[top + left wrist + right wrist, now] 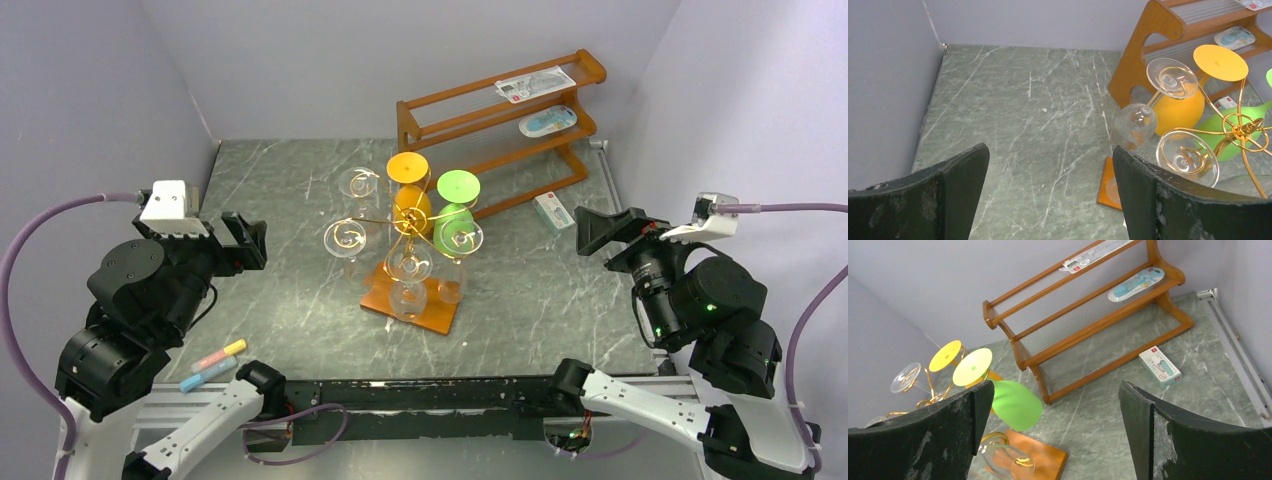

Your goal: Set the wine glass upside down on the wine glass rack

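The wine glass rack (405, 228), a gold wire tree on an orange-brown wooden base (432, 312), stands mid-table. Several wine glasses hang upside down on its arms: an orange one (410, 200), a green one (455, 225) and clear ones such as one at the left (345, 240). My left gripper (245, 240) is open and empty, left of the rack and apart from it. My right gripper (600, 230) is open and empty, to the rack's right. The left wrist view shows the open left gripper (1050, 165) over bare table, with the rack (1243, 127) at the right. The right wrist view shows the open right gripper (1055, 390) and the green glass (1015, 405).
A brown two-tier wooden shelf (500, 110) stands at the back right with flat packets on its tiers. A small white box (553, 212) lies on the table in front of it. Coloured sticks (215, 362) lie near the front left edge. Grey walls close in three sides.
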You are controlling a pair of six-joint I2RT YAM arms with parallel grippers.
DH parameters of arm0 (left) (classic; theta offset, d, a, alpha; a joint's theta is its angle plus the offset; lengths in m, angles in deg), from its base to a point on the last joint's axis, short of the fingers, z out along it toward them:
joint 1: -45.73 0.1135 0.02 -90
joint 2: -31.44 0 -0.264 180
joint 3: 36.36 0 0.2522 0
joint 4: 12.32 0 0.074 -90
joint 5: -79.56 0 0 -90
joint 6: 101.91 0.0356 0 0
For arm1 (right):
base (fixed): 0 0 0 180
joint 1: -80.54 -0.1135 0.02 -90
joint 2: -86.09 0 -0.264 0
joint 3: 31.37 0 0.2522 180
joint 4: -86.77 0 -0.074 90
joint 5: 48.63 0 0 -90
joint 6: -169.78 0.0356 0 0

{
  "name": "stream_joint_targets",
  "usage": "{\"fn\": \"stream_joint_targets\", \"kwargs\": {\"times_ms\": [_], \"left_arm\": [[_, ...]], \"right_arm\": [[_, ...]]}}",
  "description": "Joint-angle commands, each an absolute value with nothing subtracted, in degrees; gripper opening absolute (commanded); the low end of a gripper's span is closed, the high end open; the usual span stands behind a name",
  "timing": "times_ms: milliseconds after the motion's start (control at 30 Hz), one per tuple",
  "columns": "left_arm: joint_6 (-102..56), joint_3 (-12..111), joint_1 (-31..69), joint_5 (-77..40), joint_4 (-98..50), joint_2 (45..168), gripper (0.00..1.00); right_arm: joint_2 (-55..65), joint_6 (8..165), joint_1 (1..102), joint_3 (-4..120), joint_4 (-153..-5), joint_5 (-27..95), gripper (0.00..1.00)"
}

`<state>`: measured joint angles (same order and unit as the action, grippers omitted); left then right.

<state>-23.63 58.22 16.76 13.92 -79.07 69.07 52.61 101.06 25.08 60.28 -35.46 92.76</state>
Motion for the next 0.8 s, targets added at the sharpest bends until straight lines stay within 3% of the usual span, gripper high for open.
{"fn": "stream_joint_targets", "kwargs": {"times_ms": [0,767], "left_arm": [[-22.7,57.7,17.0,13.1,-78.5,69.2,0.97],[-22.7,57.2,17.0,13.2,-78.5,69.0,0.97]], "right_arm": [[52.8,99.9,25.3,60.4,-35.3,91.1,1.00],[51.8,100.6,25.3,60.7,-33.7,91.4,1.00]]}}
